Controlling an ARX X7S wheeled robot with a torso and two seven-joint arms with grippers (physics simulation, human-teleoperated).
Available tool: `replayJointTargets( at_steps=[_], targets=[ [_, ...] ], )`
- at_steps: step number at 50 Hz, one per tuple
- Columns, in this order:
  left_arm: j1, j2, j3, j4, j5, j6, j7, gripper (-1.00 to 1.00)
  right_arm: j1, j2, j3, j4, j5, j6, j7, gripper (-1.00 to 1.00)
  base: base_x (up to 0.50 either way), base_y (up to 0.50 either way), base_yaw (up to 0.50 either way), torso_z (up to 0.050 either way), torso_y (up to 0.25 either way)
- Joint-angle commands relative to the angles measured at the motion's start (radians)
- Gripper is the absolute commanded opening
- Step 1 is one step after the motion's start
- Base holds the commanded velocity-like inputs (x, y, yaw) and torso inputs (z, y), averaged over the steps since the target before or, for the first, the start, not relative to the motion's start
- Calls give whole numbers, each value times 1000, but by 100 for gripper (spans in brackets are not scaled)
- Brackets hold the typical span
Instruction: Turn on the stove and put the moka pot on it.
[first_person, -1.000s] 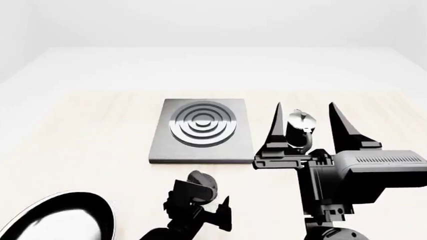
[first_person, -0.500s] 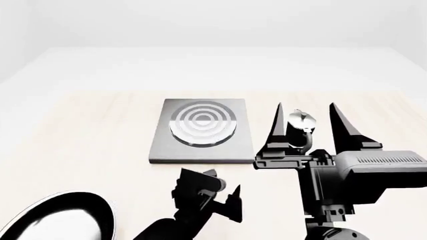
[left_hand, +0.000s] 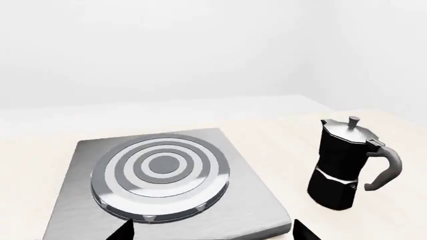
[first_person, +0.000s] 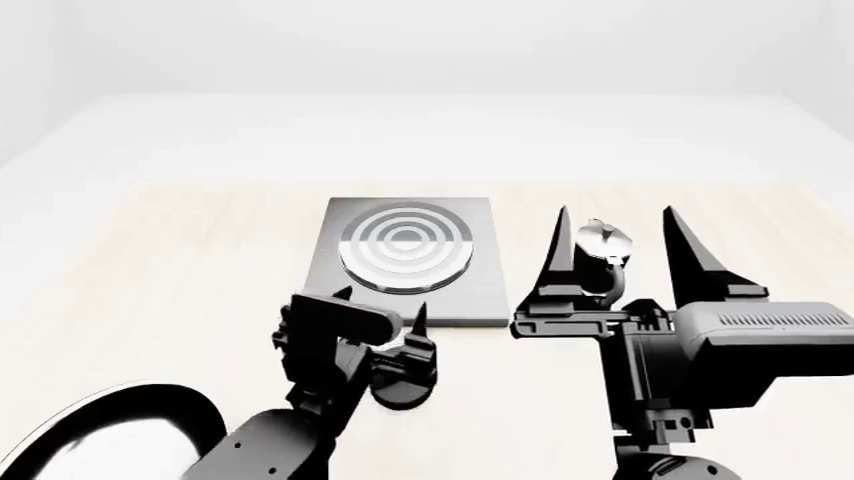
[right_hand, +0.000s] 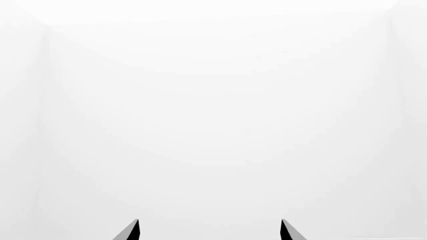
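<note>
The stove is a flat grey square hotplate with concentric rings, at mid table. It also fills the left wrist view. Its black round knob lies in front of it, partly hidden under my left gripper. That gripper is open and empty, raised above the knob, with its fingertips near the stove's front edge. The moka pot, black with a silver top, stands upright right of the stove. My right gripper is open and empty. Its fingers frame the pot in the head view, while its wrist view shows only white wall.
A black frying pan lies at the near left corner of the light wooden table. White walls stand behind the table.
My left gripper has lifted off the knob and moved up toward the stove's front edge. The burner rings look lighter than a second ago. The right arm and pot have barely moved.
</note>
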Motion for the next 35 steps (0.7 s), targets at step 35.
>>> replayJointTargets(
  at_steps=[35],
  targets=[
    [274, -280, -209, 626, 271, 168, -316, 100, -24, 43, 92, 194, 26, -72, -2, 100, 0, 0, 0, 0, 0]
  ],
)
